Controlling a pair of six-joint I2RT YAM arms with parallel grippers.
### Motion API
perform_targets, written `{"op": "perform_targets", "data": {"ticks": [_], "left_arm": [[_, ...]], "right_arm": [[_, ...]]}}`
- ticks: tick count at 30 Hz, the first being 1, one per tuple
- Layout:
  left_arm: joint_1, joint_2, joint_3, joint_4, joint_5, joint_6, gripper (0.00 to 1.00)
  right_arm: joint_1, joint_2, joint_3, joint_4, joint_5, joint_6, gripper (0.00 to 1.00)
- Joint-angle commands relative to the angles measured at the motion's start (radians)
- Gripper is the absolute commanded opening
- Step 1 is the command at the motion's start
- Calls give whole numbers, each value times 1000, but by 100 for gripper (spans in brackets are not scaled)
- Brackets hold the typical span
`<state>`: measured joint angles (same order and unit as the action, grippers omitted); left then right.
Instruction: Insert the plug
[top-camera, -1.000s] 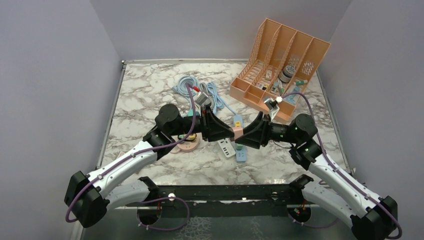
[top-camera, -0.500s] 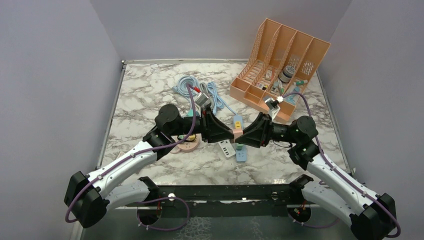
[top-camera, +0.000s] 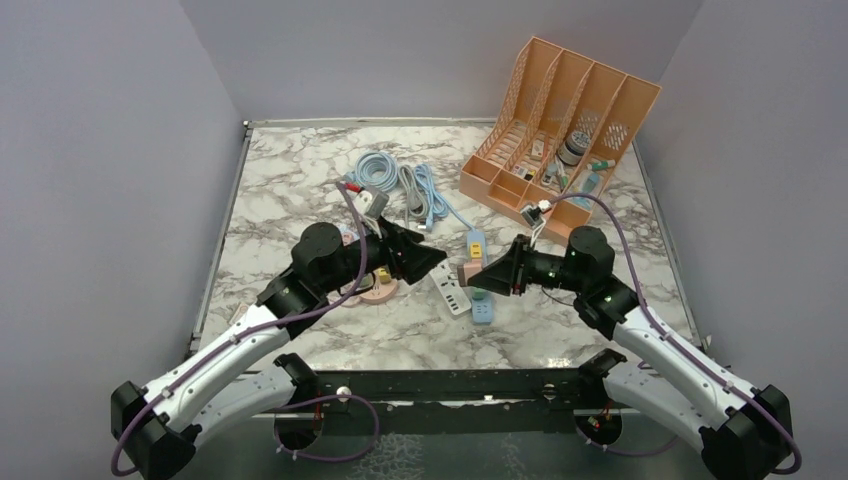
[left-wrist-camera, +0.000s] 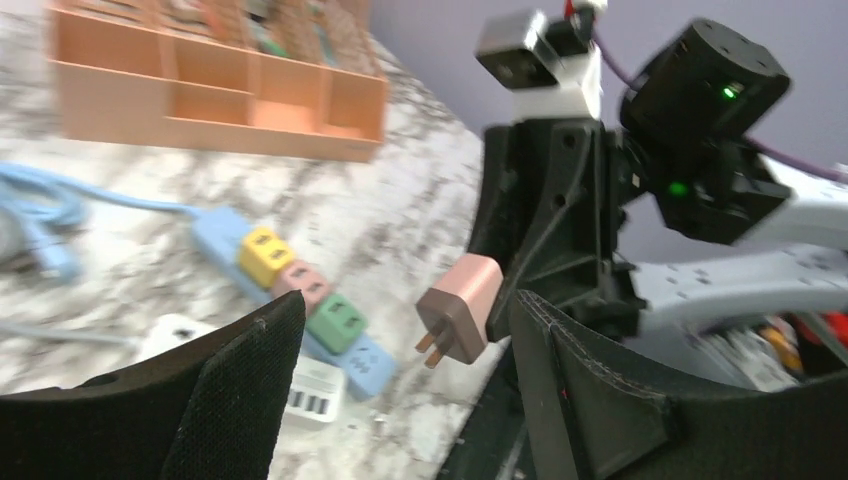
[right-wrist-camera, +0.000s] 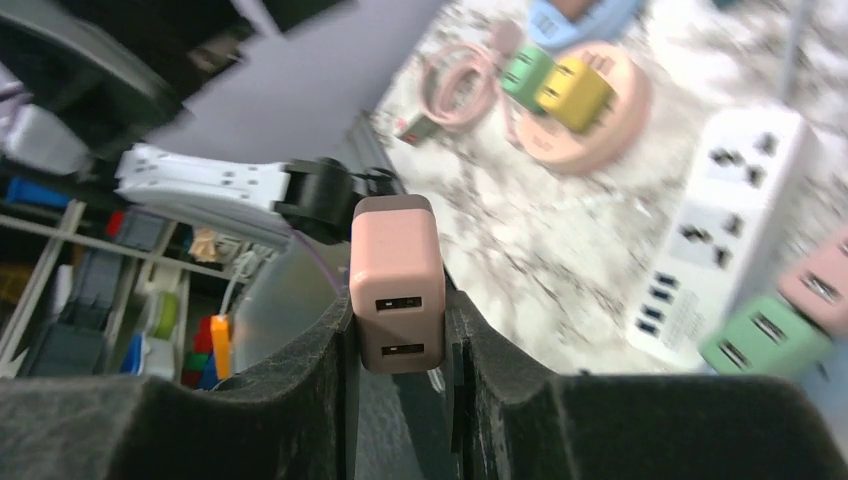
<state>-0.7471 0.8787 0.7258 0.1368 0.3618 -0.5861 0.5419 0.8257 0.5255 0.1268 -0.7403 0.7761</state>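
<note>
A marble-patterned surface (top-camera: 300, 180) sits boxed in by plain grey-lilac walls (top-camera: 400, 50) on three sides, with a metal rail along the near edge. One peach file organizer (top-camera: 560, 110) stands at the far right corner, split into four upright slots with small items in them (too small to name). A tangle of pale blue and grey cables (top-camera: 385, 172) lies at the far middle.

There are two power strips near the centre, one white (top-camera: 452, 293) and one blue (top-camera: 483, 312), just beside each other. The blue one carries three coloured cubes, yellow, pink and green. One round pink disc (top-camera: 375, 290) to the left bears two more cubes, green and yellow.

There is one pink plug (right-wrist-camera: 396, 280), with two prongs and two USB ports, clenched in the right gripper (right-wrist-camera: 398, 330) in the air above the strips. The left gripper (left-wrist-camera: 400, 330) faces it, jaws spread and grasping nothing.
</note>
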Motion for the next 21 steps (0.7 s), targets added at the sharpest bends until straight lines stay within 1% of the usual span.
{"op": "perform_targets", "data": {"ticks": [1, 4, 11, 16, 21], "left_arm": [[2, -101, -30, -156, -347, 137, 77], [2, -144, -42, -185, -429, 150, 77], [1, -189, -66, -178, -485, 151, 77], [2, -184, -68, -186, -495, 148, 76], [2, -184, -71, -186, -504, 147, 77]], "right_arm": [[2, 19, 27, -283, 155, -117, 1], [3, 32, 24, -377, 205, -133, 1], [32, 48, 78, -612, 356, -148, 1], [87, 65, 146, -746, 504, -126, 1], [182, 149, 222, -849, 663, -92, 1]]}}
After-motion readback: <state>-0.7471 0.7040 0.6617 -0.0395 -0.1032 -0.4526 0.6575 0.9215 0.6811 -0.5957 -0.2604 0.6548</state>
